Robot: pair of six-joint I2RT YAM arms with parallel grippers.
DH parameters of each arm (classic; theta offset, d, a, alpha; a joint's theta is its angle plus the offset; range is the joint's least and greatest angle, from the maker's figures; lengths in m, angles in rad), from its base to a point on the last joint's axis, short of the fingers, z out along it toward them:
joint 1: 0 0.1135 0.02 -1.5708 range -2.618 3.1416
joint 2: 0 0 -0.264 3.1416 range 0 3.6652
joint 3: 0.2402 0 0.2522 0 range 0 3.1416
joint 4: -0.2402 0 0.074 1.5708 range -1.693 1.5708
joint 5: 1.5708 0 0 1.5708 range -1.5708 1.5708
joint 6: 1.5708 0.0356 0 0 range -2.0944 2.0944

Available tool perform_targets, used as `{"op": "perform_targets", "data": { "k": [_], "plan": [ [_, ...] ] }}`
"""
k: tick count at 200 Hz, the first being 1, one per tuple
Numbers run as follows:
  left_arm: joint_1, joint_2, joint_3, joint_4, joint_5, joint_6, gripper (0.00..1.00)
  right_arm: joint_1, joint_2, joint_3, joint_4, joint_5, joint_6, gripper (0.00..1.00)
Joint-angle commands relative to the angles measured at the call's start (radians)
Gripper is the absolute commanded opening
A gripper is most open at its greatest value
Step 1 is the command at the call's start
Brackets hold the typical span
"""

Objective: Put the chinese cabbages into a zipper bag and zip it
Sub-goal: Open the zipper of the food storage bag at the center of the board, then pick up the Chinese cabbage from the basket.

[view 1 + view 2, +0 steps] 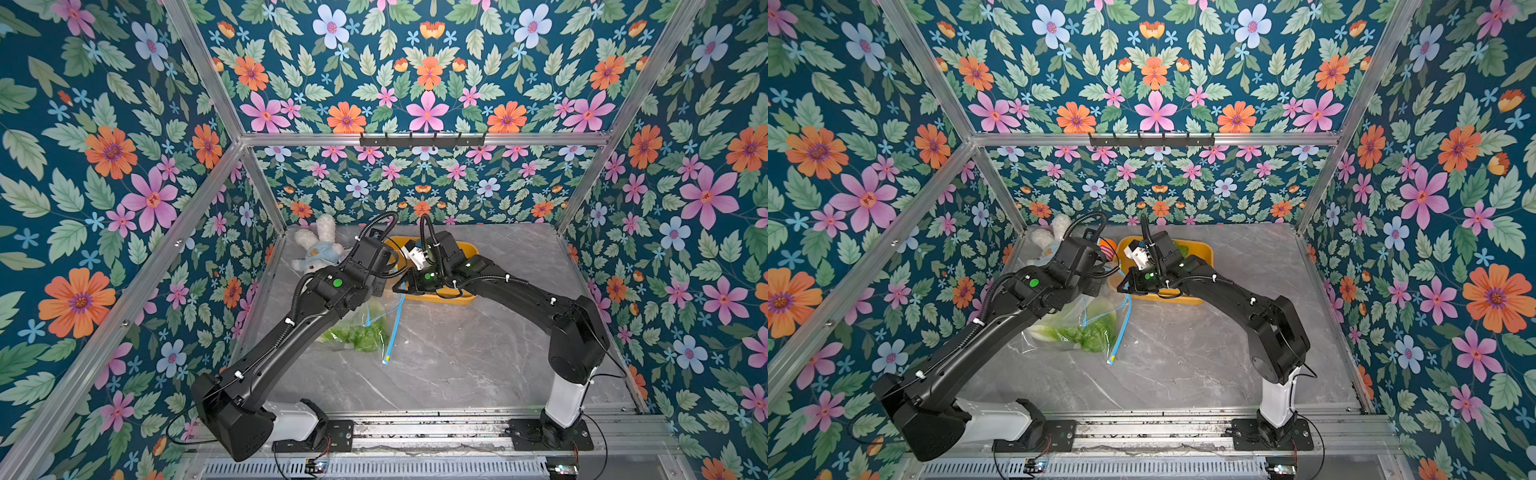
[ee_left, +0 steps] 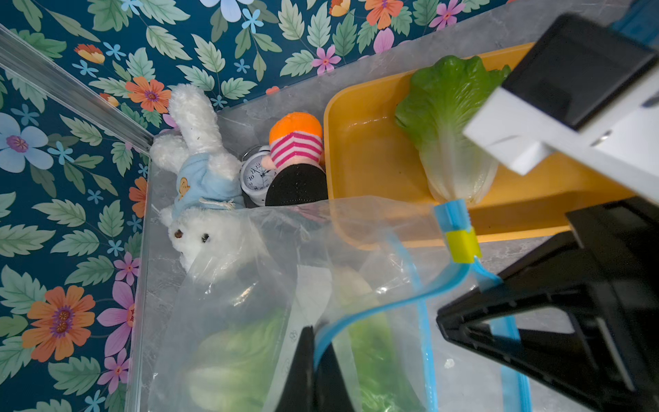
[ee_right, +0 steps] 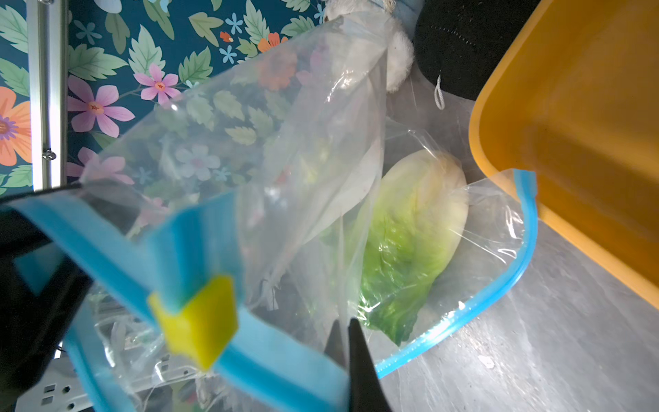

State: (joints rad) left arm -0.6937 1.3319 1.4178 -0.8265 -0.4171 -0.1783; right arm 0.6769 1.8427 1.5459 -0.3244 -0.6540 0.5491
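Grey marble table point(image 1: 457, 365) holds a yellow tray point(image 2: 356, 160) with one cabbage point(image 2: 445, 117) in it — other cabbages point(image 3: 410, 232) lie inside the clear zipper bag point(image 3: 231, 142) beside it. The left gripper point(image 2: 313, 371) and right gripper point(image 3: 347, 353) each pinch its blue rim point(image 3: 499, 296).

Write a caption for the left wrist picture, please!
The left gripper pinches the zipper bag by its blue rim; one cabbage lies in the yellow tray.
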Motion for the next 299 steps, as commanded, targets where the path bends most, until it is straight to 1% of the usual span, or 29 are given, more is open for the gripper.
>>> {"op": "perform_targets", "data": {
  "k": [1,11,21,38,54,81,92,102,119,131,156,179,189,217,254,267,286,299],
  "plan": [
    [0.010,-0.001,-0.010,0.061,-0.010,-0.010,0.00,-0.002,-0.017,0.003,0.006,0.007,-0.001,0.17],
    [0.012,-0.001,-0.012,0.080,0.002,-0.013,0.00,-0.002,-0.025,0.002,0.020,-0.001,-0.004,0.26],
    [0.012,-0.001,-0.019,0.095,0.018,-0.015,0.00,-0.003,-0.036,0.002,0.033,-0.012,-0.004,0.32],
    [0.016,-0.005,-0.030,0.107,0.014,-0.019,0.00,-0.012,-0.058,0.001,0.048,-0.021,-0.007,0.37],
    [0.023,-0.007,-0.053,0.132,0.050,-0.015,0.00,-0.042,-0.087,-0.032,0.094,-0.046,0.007,0.41],
    [0.040,-0.002,-0.072,0.159,0.075,-0.023,0.00,-0.121,-0.144,-0.108,0.237,-0.141,0.094,0.46],
    [0.044,0.007,-0.071,0.165,0.083,-0.021,0.00,-0.152,-0.160,-0.115,0.264,-0.176,0.101,0.50],
    [0.047,0.015,-0.065,0.168,0.086,-0.023,0.00,-0.180,-0.172,-0.111,0.232,-0.162,0.079,0.51],
    [0.048,0.024,-0.063,0.185,0.093,-0.023,0.00,-0.237,-0.164,-0.117,0.188,-0.095,0.030,0.53],
    [0.051,0.033,-0.061,0.195,0.109,-0.020,0.00,-0.286,-0.135,-0.122,0.187,-0.066,0.021,0.54],
    [0.053,0.047,-0.057,0.200,0.103,-0.029,0.00,-0.369,-0.050,-0.106,0.230,-0.039,0.016,0.58],
    [0.054,0.056,-0.068,0.224,0.111,-0.048,0.00,-0.417,0.049,-0.046,0.245,0.001,-0.010,0.63],
    [0.054,0.067,-0.067,0.230,0.126,-0.049,0.00,-0.433,0.097,-0.020,0.265,-0.002,-0.011,0.65],
    [0.055,0.096,-0.061,0.242,0.115,-0.068,0.00,-0.464,0.232,0.095,0.269,0.007,-0.023,0.70],
    [0.056,0.121,-0.067,0.263,0.100,-0.090,0.00,-0.474,0.403,0.337,0.123,0.011,-0.105,0.75],
    [0.056,0.124,-0.071,0.270,0.090,-0.101,0.00,-0.481,0.465,0.414,0.103,-0.015,-0.112,0.77],
    [0.056,0.125,-0.077,0.287,0.084,-0.116,0.00,-0.480,0.566,0.559,0.022,-0.063,-0.130,0.78],
    [0.058,0.122,-0.081,0.299,0.090,-0.122,0.00,-0.474,0.612,0.620,-0.006,-0.086,-0.136,0.79]
  ]
}}
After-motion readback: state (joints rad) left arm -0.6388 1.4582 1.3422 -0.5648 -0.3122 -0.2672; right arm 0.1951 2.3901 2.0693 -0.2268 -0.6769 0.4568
